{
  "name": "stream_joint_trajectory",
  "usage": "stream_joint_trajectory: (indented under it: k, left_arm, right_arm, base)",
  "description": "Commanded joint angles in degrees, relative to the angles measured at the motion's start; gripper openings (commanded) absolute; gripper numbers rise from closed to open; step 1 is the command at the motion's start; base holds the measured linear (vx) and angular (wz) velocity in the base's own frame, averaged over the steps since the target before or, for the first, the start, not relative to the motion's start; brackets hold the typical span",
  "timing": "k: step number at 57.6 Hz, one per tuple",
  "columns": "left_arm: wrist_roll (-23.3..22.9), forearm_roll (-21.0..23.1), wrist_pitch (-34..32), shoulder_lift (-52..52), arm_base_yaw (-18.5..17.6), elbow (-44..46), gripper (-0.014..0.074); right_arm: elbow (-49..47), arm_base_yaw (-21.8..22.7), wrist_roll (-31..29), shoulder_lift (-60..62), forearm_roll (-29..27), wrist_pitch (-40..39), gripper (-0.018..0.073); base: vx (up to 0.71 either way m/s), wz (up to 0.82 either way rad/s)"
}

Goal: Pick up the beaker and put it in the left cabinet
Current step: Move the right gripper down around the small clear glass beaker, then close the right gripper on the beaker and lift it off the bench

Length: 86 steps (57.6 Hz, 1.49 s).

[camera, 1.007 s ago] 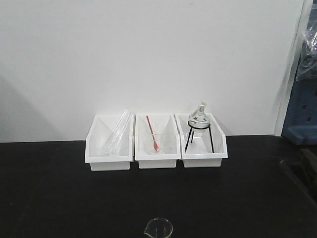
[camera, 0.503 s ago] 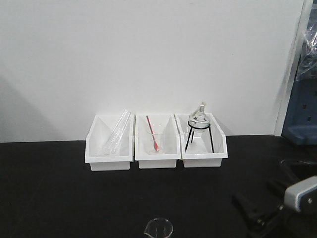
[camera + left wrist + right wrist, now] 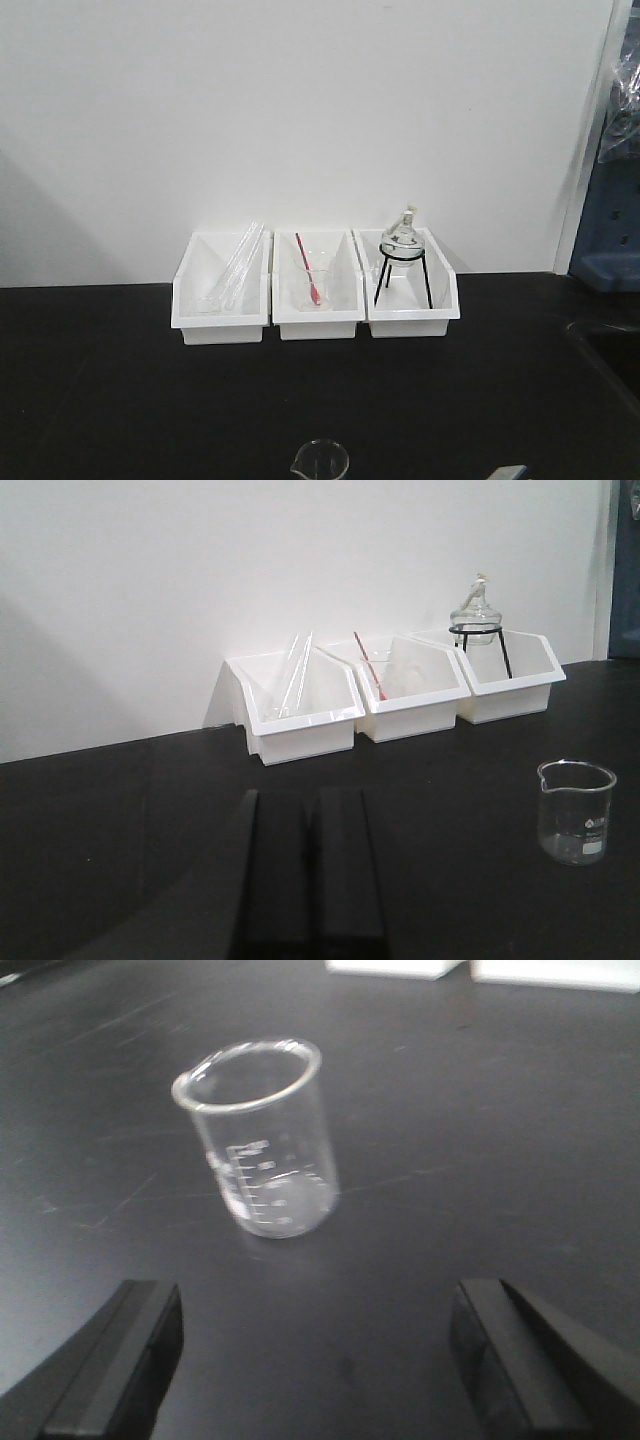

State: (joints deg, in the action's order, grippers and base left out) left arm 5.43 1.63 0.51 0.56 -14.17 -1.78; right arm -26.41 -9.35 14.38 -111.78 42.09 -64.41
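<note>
The beaker (image 3: 262, 1145) is small clear glass with a spout and white graduation marks. It stands upright and empty on the black tabletop (image 3: 480, 1130). My right gripper (image 3: 315, 1355) is open just short of it, with one finger low on each side and nothing between them. In the front view the beaker (image 3: 320, 461) sits at the bottom edge. From the left wrist the beaker (image 3: 577, 811) is off to the right, and my left gripper (image 3: 308, 865) is shut and empty above the table. The left cabinet is the leftmost white bin by the wall.
Three white bins stand in a row against the wall: one with glass tubes (image 3: 222, 290), one holding a beaker with a red rod (image 3: 316, 288), one with a glass lamp on a black tripod (image 3: 408, 285). A blue unit (image 3: 610, 235) stands at the right edge.
Half a second ago my right arm showed at the lower right of the front view. It has since dropped almost out of frame, leaving only a small grey corner. The beaker has not moved.
</note>
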Motion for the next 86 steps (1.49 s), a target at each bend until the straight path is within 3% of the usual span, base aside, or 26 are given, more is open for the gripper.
stream_joint_trajectory:
  k: [1, 21, 52, 55, 61, 69, 71, 86]
  left_arm:
    - [-0.2, 0.5, -4.8, 1.0, -0.3, -0.9, 0.0001]
    - [-0.2, 0.5, -4.8, 1.0, -0.3, -0.9, 0.0001]
    - [-0.2, 0.5, -4.8, 1.0, -0.3, -0.9, 0.0001]
    - [-0.2, 0.5, -4.8, 1.0, -0.3, -0.9, 0.0001]
    - [-0.2, 0.5, -4.8, 1.0, -0.3, -0.9, 0.0001]
    - [-0.2, 0.5, -4.8, 1.0, -0.3, -0.9, 0.0001]
    - [-0.2, 0.5, -4.8, 1.0, -0.3, -0.9, 0.0001]
    - [-0.2, 0.5, -4.8, 1.0, -0.3, -0.9, 0.0001]
  right_arm:
    - [-4.3, -2.6, -0.4, 0.1, -0.2, -12.7, 0.0584]
    - [-14.0, -8.6, -0.3, -6.2, -8.1, -12.7, 0.0584]
    - [-28.7, -13.2, 0.2, -16.8, -9.8, -11.6, 0.0569]
    - [-29.5, -13.5, 0.3, -17.3, -10.3, -11.5, 0.0542]
    - [-29.7, -13.6, 0.3, -17.4, -11.9, -11.3, 0.0393]
    - [-29.4, -13.6, 0.6, -16.9, -10.2, -11.1, 0.0035]
    - [-29.1, -13.6, 1.3, -16.3, -9.4, -10.5, -0.0016]
    - [-23.2, -13.5, 5.9, -0.7, -10.8, 4.8, -0.0006]
  base:
    - [0.0, 0.0]
    - [0.0, 0.0]
    - [0.0, 0.0]
    - [0.0, 0.0]
    - [0.0, 0.0]
    - [0.0, 0.0]
    - [0.0, 0.0]
    - [0.0, 0.0]
